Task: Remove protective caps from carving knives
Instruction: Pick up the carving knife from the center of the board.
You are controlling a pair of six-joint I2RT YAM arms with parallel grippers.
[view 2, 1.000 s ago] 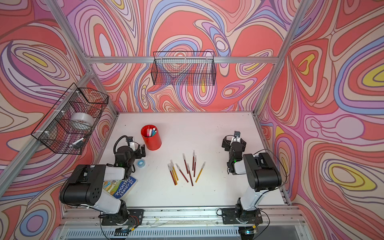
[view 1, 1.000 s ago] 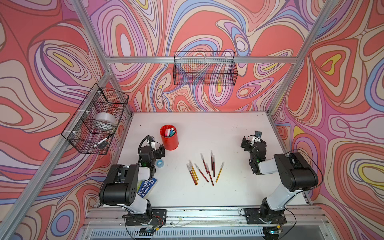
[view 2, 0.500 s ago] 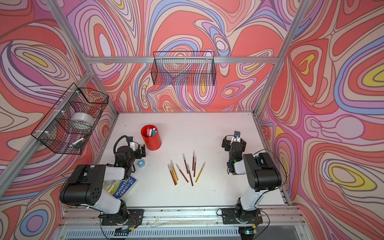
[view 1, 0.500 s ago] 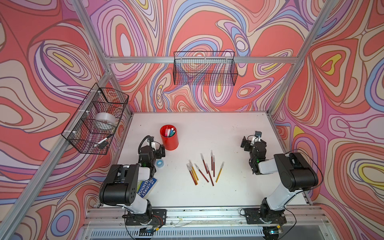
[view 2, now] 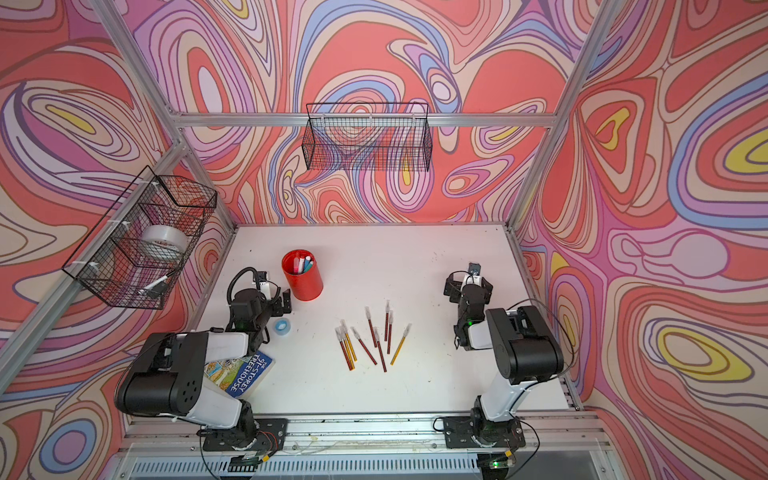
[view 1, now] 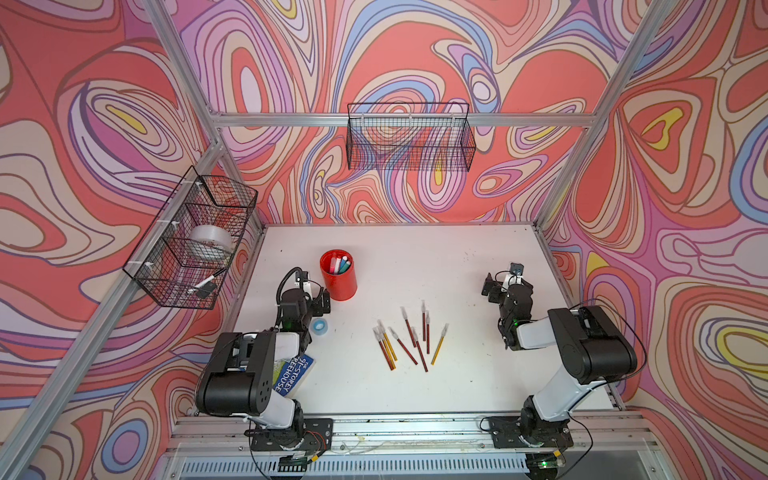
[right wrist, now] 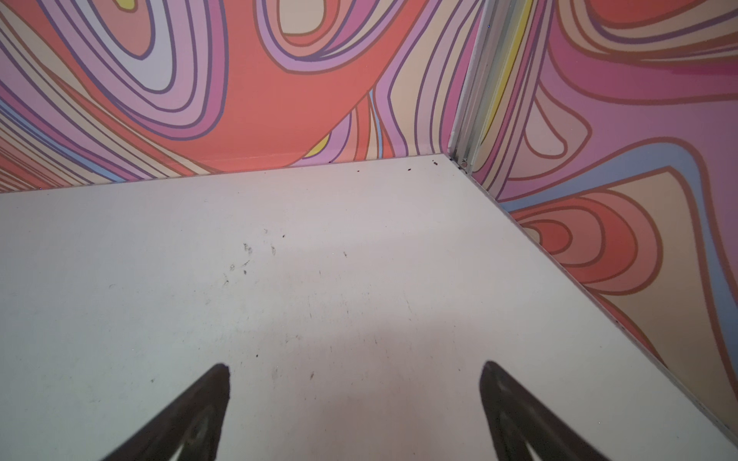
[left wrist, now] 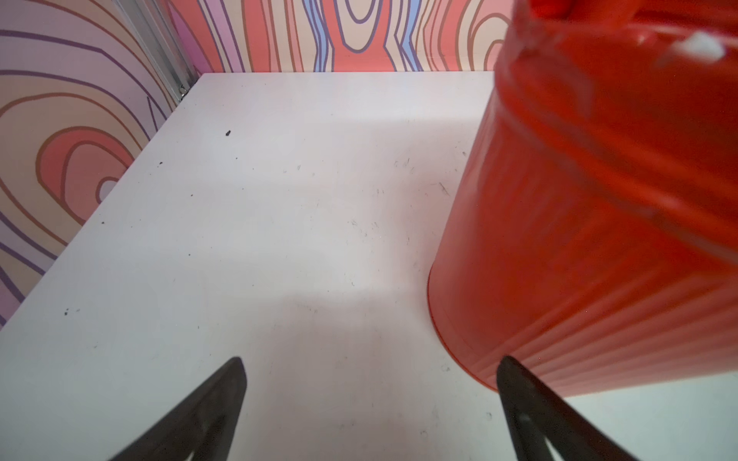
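A: Gripper state?

B: Left gripper [left wrist: 371, 361] has its jaws spread and nothing in them, just beside the red cup [left wrist: 599, 219]. Right gripper [right wrist: 356, 366] is the same, over bare table [right wrist: 279, 279].

A: Knives?

B: Knives [view 1: 409, 340] are fanned mid-table, 4 o'clock from the left gripper and 8 o'clock from the right. Caps [view 1: 402, 309] look on, pointing toward 12.

A: Why there?

B: Probably so both arms reach: one pins a handle, the other pulls the cap.
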